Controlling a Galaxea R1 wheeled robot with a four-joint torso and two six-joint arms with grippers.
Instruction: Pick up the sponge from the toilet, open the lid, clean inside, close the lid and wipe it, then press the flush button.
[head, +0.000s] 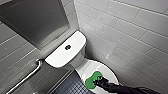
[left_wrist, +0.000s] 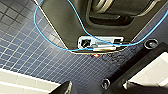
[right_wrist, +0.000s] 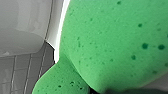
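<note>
Flush btn (head: 67, 47) on the toilet (head: 58, 57) tank is seen well beyond the right gripper (head: 98, 80). The sponge (head: 90, 83) is laid on the closed lid (head: 107, 70), directly under the gripper, prob. for being grasped. Whether it is gripped cannot be told.

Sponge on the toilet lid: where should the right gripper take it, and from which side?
Probably from above, across the narrower width of the sponge. It lies flat on the closed lid, so only its top and side edges are free. The right gripper is over it.
</note>
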